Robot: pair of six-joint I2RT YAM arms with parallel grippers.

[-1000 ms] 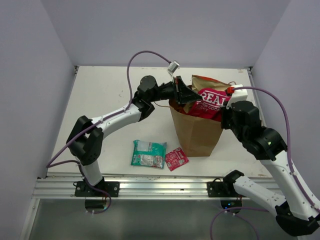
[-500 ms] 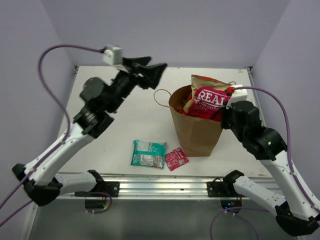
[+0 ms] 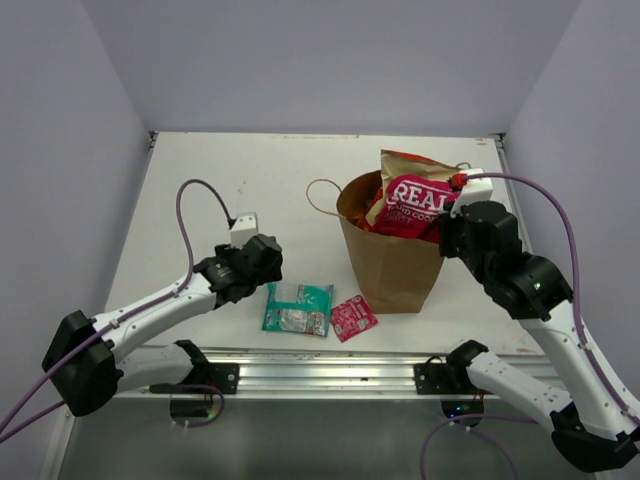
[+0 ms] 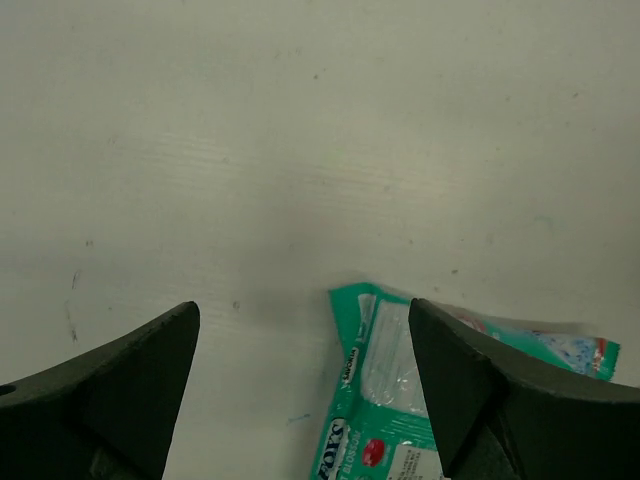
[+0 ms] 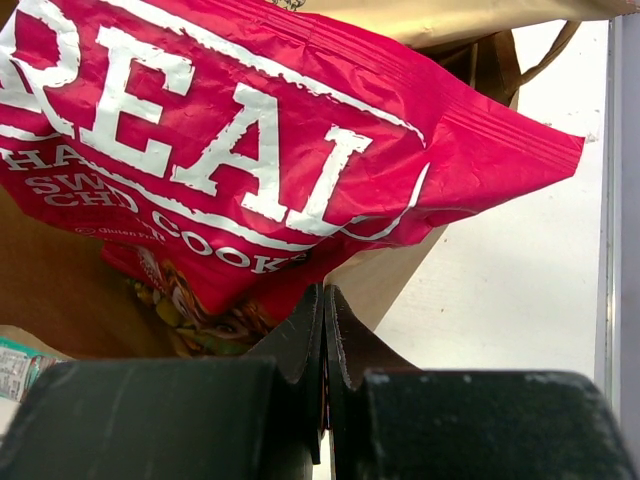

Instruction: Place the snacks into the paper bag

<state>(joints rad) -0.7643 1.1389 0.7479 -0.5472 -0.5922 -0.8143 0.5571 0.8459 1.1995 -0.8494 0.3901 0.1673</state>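
The left pincer (image 4: 302, 308) hangs low over the table (image 3: 220, 180) with its jaws spread wide and nothing between them. The wrist view shows bare tabletop in the gap and the far left corner of the teal-green packet (image 3: 297, 307) just inside the right-hand finger. That packet lies flat near the front edge of the table, to the near left of the paper bag (image 3: 390, 270). The small pink-red sachet (image 3: 353, 318) lies just to its right, close to the foot of the bag. The bag stands upright right of centre with its mouth open, and one thin loop handle (image 3: 318, 195) droops off its left rim. The pink-red "REAL" packet (image 3: 412, 205) sticks up out of the mouth, leaning right, with a tan-orange packet (image 3: 410, 162) rising behind it. The right pincer (image 5: 323, 300) sits at the bag's right rim with its jaws pressed together, no gap showing. Their tips meet at the brown paper edge just beneath the "REAL" packet and seem to pinch that rim.
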